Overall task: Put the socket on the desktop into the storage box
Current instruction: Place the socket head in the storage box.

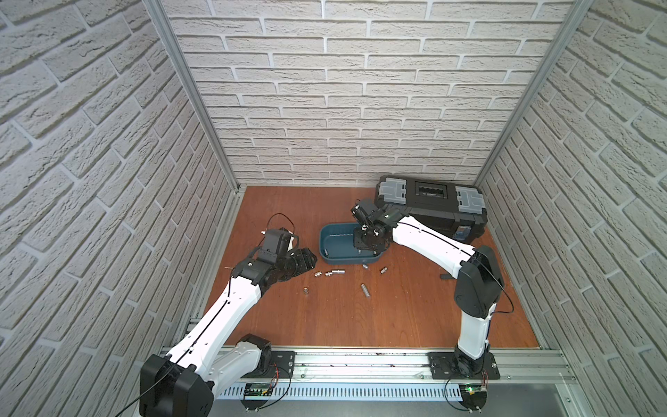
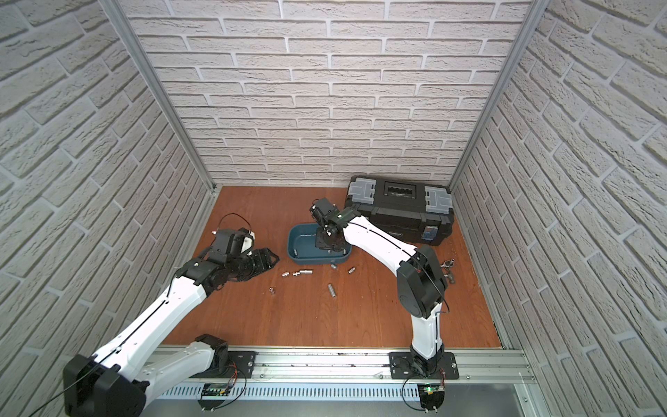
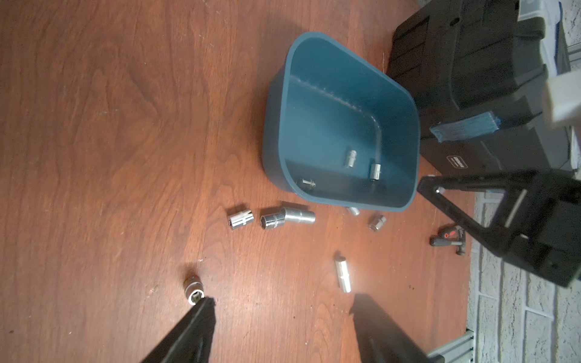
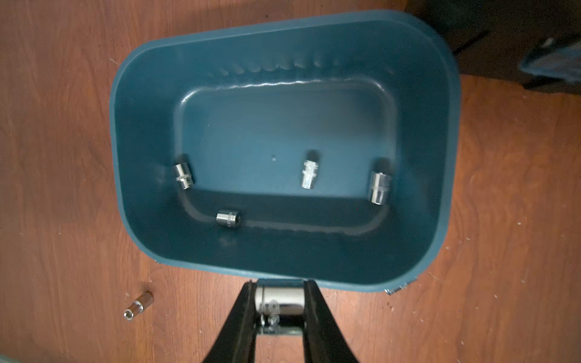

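Right gripper [image 4: 279,284] is pinched narrow on a chrome socket [image 4: 279,303], gripped crosswise between both fingers. So that one's up in the air right at the near rim of the storage box [image 4: 125,125], not dropped in yet. Left gripper [image 3: 283,303] is spread wide with nothing in it, hovering over the desktop [image 1: 325,317] to the box's left. Biggest thing on the board is the black toolbox [image 1: 431,205] with grey latches, lid down, back right corner, just behind the teal box. Inside the box my wrist cam shows four sockets [image 4: 309,174] lying on their sides on the floor, three strung across it and one against the near wall. Out on the wood in front of the box there are seven loose sockets [image 3: 342,274], including a touching pair [image 3: 283,217] lying end to end and a stubby socket [image 3: 193,290] just beside my left fingertip.
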`<state>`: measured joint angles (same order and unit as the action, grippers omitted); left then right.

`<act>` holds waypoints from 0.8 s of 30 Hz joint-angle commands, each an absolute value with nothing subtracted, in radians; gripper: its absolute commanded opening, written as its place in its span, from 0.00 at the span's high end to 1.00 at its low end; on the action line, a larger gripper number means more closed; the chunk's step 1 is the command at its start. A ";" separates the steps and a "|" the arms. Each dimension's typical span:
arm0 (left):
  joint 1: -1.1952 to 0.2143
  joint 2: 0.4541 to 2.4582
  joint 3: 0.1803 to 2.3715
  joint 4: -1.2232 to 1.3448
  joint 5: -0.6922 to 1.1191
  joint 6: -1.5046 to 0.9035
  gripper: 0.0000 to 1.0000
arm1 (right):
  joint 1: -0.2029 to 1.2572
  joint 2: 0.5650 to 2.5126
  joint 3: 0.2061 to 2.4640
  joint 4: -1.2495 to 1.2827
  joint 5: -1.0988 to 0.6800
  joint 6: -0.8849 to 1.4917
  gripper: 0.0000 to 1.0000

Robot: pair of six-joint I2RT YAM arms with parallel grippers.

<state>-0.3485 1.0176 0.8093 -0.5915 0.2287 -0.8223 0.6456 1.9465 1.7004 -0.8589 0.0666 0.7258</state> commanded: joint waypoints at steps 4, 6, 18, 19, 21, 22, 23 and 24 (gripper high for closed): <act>-0.323 0.978 0.764 -0.581 0.253 -0.820 0.24 | 0.621 2.039 1.787 -0.877 0.043 0.714 0.77; -0.317 0.971 0.751 -0.564 0.261 -0.827 0.23 | 0.614 2.058 1.799 -0.879 0.040 0.716 0.77; -0.289 0.986 0.735 -0.513 0.300 -0.836 0.22 | 0.578 2.168 1.860 -0.877 0.029 0.722 0.77; -0.287 0.986 0.734 -0.511 0.301 -0.838 0.22 | 0.574 2.180 1.869 -0.879 0.029 0.723 0.77; -0.287 0.986 0.730 -0.504 0.306 -0.844 0.22 | 0.567 2.203 1.886 -0.882 0.028 0.723 0.77; -0.285 0.986 0.726 -0.500 0.309 -0.848 0.22 | 0.563 2.218 1.899 -0.888 0.026 0.721 0.77; -0.285 0.985 0.725 -0.497 0.310 -0.850 0.22 | 0.561 2.228 1.908 -0.891 0.027 0.720 0.77; -0.284 0.985 0.722 -0.494 0.312 -0.852 0.22 | 0.558 2.239 1.919 -0.894 0.028 0.719 0.76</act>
<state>-0.2932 0.9848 0.7422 -0.5411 0.2943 -0.8425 0.5659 2.2204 1.8832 -0.8803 0.0269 0.7238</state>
